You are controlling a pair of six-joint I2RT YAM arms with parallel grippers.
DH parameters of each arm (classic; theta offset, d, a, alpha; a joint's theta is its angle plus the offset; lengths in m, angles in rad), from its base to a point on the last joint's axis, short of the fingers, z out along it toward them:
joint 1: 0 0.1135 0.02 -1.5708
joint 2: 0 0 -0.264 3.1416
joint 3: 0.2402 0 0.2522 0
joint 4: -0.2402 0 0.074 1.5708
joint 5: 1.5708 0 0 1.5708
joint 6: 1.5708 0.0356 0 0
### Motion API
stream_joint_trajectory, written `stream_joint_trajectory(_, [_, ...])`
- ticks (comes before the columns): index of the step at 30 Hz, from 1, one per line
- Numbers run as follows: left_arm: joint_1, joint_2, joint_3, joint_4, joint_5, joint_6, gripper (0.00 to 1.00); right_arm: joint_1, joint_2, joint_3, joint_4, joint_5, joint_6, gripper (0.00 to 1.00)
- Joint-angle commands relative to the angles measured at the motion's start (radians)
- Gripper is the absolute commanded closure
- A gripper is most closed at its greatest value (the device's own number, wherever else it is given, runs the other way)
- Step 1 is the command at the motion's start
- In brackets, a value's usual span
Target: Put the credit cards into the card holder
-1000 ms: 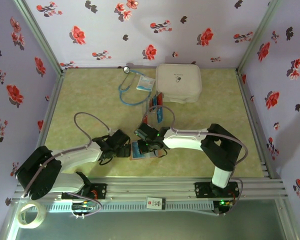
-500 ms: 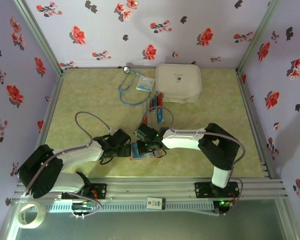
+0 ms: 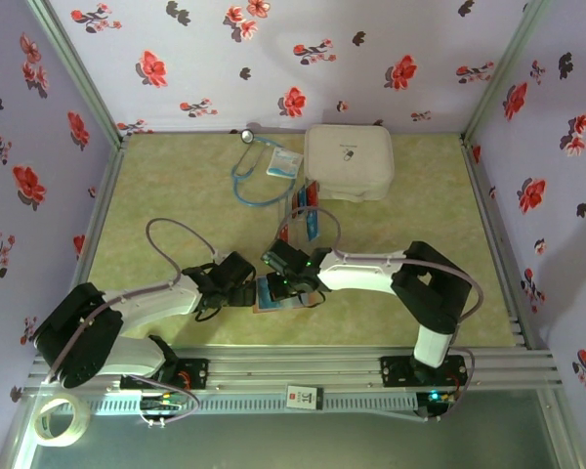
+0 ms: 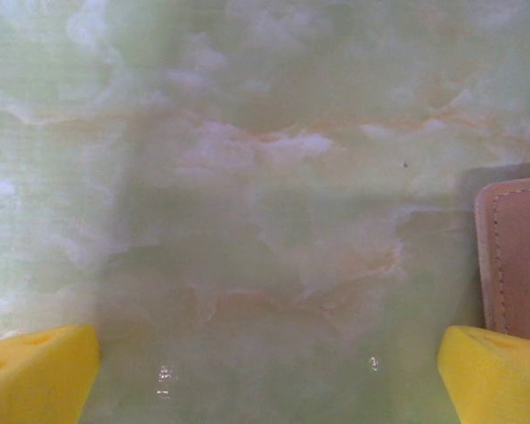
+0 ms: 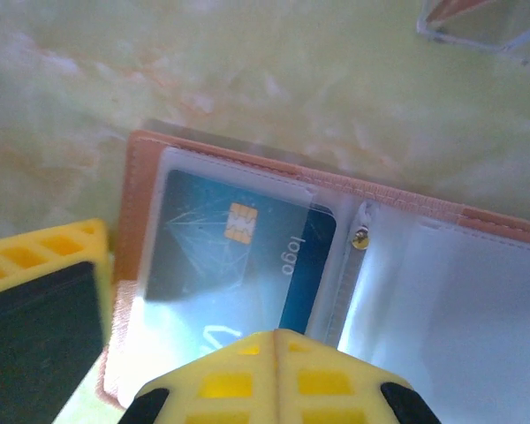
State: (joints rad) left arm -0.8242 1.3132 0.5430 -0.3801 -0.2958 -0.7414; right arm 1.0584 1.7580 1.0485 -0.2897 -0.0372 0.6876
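Note:
The tan card holder (image 5: pixel 247 168) lies open on the table, near the front centre (image 3: pixel 280 296). A blue credit card (image 5: pixel 238 247) with a gold chip sits inside its left clear sleeve. My right gripper (image 5: pixel 276 340) is shut, its tips pressed together over the card's near edge, with nothing between them. More credit cards (image 3: pixel 304 208), blue and red-orange, stand in a clear tray further back. My left gripper (image 4: pixel 265 380) is open just left of the holder (image 4: pixel 515 256), low over bare table, with its yellow fingertips (image 4: pixel 37 371) wide apart.
A large white case (image 3: pixel 349 161) sits at the back, with a stethoscope (image 3: pixel 257 176) and a white-and-blue packet (image 3: pixel 284 163) to its left. The clear tray's corner (image 5: pixel 477 26) lies just beyond the holder. A tape roll (image 3: pixel 57 422) hangs off the front left rail.

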Motion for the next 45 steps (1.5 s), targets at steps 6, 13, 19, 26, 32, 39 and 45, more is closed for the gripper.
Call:
stream_joint_trajectory(6, [0.017,-0.119,0.0,-0.1,0.001,0.009,0.0,-0.046,-0.228,-0.091,-0.025,0.051,-0.014,0.89])
stream_joint_trajectory(13, [0.02,-0.188,0.049,-0.137,0.05,0.008,0.0,-0.126,-0.366,-0.246,0.063,-0.013,0.022,0.58])
stream_joint_trajectory(19, [-0.001,-0.122,0.083,-0.113,0.068,0.01,0.0,-0.129,-0.39,-0.324,0.123,-0.061,0.064,0.5])
stream_joint_trajectory(26, [-0.042,-0.051,0.082,-0.109,0.016,-0.007,0.0,-0.126,-0.385,-0.367,0.178,-0.089,0.1,0.48])
stream_joint_trajectory(32, [-0.05,-0.023,0.068,-0.101,0.001,-0.014,0.0,-0.118,-0.361,-0.366,0.19,-0.098,0.105,0.47])
stream_joint_trajectory(39, [-0.063,0.005,0.038,-0.057,0.0,-0.014,0.0,-0.118,-0.319,-0.355,0.2,-0.09,0.108,0.47])
stream_joint_trajectory(45, [-0.068,0.041,0.025,-0.046,-0.005,-0.015,0.0,-0.118,-0.275,-0.348,0.21,-0.089,0.104,0.47])
